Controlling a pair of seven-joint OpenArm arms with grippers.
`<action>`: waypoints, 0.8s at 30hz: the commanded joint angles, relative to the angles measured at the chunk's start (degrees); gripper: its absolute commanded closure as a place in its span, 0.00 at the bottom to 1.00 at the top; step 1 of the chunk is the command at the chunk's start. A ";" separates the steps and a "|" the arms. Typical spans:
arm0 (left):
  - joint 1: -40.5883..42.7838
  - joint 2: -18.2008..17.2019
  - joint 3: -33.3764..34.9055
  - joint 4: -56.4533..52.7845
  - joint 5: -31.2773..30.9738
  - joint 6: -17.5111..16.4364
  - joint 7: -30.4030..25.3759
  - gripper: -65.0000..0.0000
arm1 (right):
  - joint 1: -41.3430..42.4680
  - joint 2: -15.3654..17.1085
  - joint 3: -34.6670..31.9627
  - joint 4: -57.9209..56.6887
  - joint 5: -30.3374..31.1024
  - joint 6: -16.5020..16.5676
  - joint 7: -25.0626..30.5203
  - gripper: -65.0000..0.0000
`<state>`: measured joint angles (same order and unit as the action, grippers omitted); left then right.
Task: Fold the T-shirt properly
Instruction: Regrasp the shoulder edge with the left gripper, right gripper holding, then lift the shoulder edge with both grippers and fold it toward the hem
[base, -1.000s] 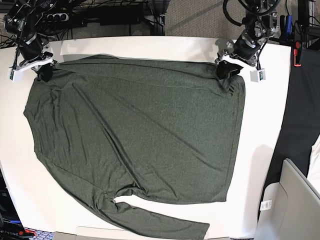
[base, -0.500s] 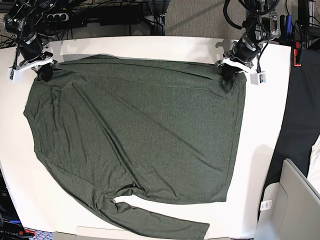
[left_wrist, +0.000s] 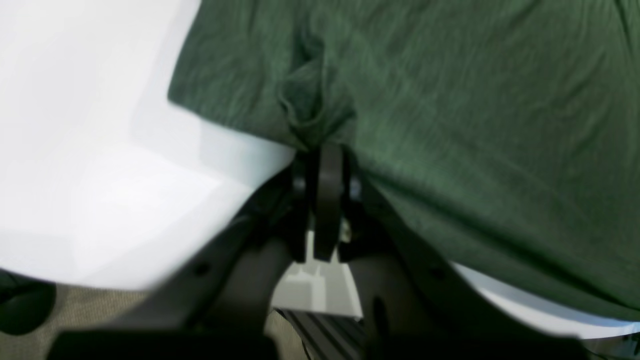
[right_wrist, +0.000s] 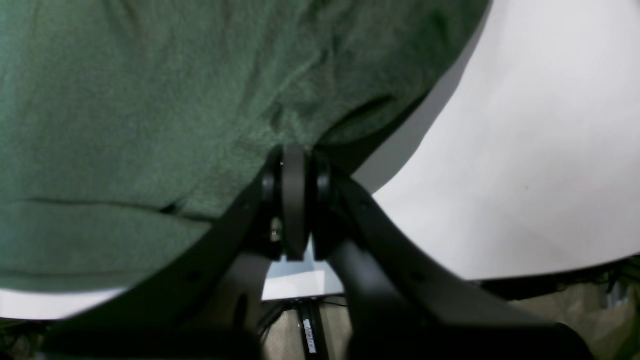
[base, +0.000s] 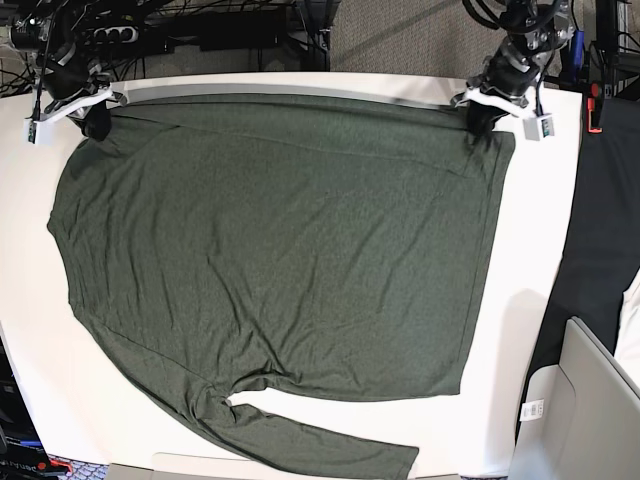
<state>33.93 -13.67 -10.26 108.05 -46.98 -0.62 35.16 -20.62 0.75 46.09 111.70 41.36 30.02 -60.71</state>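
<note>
Olive-green heathered knit T-shirt (base: 270, 250), far edge held up off your white table (base: 530, 250), unfolded; left hand (base: 484, 115) and right hand (base: 97, 120) each pinch a far corner.

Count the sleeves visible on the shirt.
1. A sleeve of the T-shirt trails across the table's near edge. The other may be folded underneath.

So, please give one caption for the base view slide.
Both pincers, left and right, grip the green shirt on a white table.
</note>
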 joint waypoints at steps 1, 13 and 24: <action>0.84 -0.44 -0.68 1.01 -0.18 -0.04 -1.44 1.00 | 0.09 0.70 0.46 1.49 1.23 0.35 1.41 1.00; -3.12 -0.44 -0.68 2.41 -0.27 -0.04 -1.00 1.00 | 6.60 0.78 3.10 1.49 2.46 0.35 1.50 1.00; -12.26 -0.44 -0.16 1.01 -0.10 -0.04 -0.74 1.00 | 16.45 0.78 2.66 -4.05 -3.96 0.35 1.50 1.00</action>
<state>21.63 -13.63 -10.22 108.38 -47.22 -1.04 35.81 -4.80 0.75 48.53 106.54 36.53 30.15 -60.93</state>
